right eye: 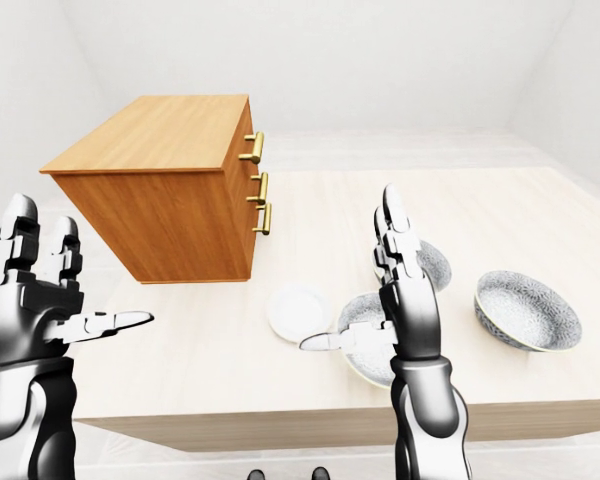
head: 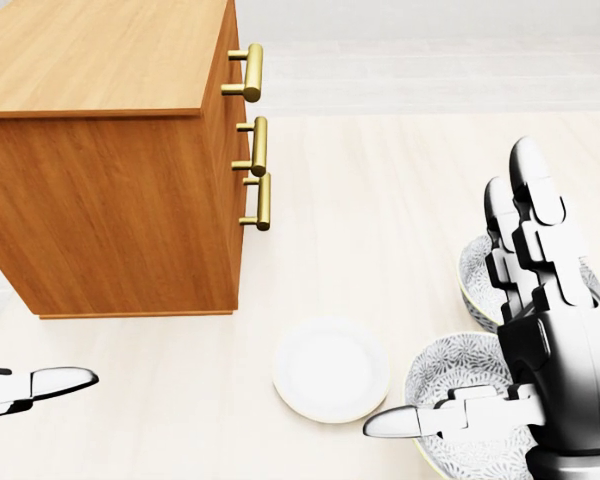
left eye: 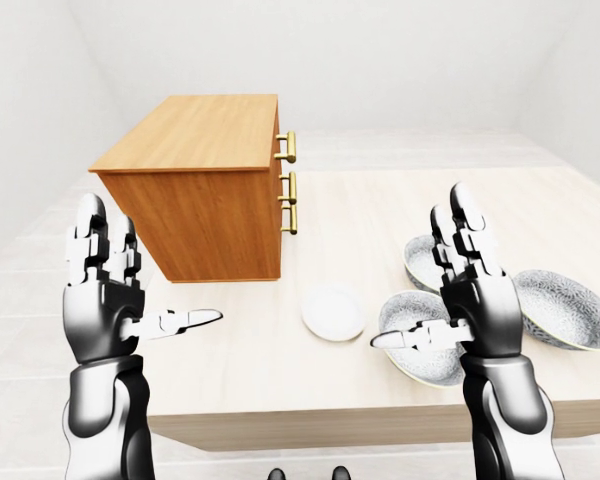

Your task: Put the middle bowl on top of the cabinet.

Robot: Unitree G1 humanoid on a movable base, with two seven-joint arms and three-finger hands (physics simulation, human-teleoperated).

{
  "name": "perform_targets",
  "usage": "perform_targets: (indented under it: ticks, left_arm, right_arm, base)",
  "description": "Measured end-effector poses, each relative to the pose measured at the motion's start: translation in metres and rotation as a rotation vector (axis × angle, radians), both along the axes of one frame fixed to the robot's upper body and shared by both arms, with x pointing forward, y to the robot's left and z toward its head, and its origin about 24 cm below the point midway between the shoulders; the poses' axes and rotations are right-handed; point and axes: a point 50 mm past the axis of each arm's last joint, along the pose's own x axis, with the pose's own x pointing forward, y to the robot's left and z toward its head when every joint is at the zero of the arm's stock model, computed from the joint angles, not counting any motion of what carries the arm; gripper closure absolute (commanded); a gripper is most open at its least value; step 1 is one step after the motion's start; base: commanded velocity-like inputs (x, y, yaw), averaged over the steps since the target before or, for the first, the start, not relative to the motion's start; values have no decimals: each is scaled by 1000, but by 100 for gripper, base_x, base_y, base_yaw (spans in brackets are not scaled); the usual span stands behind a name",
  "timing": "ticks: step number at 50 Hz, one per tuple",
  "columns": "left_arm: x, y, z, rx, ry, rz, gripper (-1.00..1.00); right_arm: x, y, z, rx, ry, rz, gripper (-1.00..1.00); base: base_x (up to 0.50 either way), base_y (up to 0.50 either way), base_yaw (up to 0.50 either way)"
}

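Observation:
Three grey patterned bowls sit on the right of the table: a near one (left eye: 410, 312), one further up (left eye: 418, 258) and one at the right (left eye: 565, 305). The wooden cabinet (left eye: 195, 190) with brass handles stands on the table's left, its flat top (left eye: 195, 130) bare. My right hand (left eye: 425, 280) is open with its fingers upright, raised over the near bowl and partly hiding it and the bowl above; it holds nothing. My left hand (left eye: 150, 268) is open too, thumb out, below the cabinet's lower left corner in the left-eye view.
A small white plate (left eye: 333, 312) lies between the cabinet and the bowls. The pale wooden table (left eye: 380, 210) runs up and to the right, and its near edge crosses the bottom of the eye views. White walls surround the scene.

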Motion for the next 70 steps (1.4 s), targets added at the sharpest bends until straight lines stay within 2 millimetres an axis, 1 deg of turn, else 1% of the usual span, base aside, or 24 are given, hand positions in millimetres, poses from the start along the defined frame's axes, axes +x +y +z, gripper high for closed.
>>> perform_targets:
  ticks: [12,25,51,61,70]
  left_arm:
    - [-2,2,2,1,-8,3,-100]
    - [-2,4,3,5,-11,9,-100]
    - [-3,7,1,-2,-7,14,-100]
    - [-6,9,3,6,-13,7,-100]
    - [-7,13,8,23,-32,11,-100]
  right_arm:
    - [0,0,-1,-13,7,-2,-100]
    - [0,1,-2,-21,10,-3,-100]
    - [3,-2,-7,-8,34,-20,-100]
    - [2,-7,-6,-16,29,-30,-100]
    - [-1,-17,4,-104,-8,-103,-100]
  base:
    - [0,0,0]
    - [40,0,0]
    - [0,0,0]
    - [0,0,0]
    - [0,0,0]
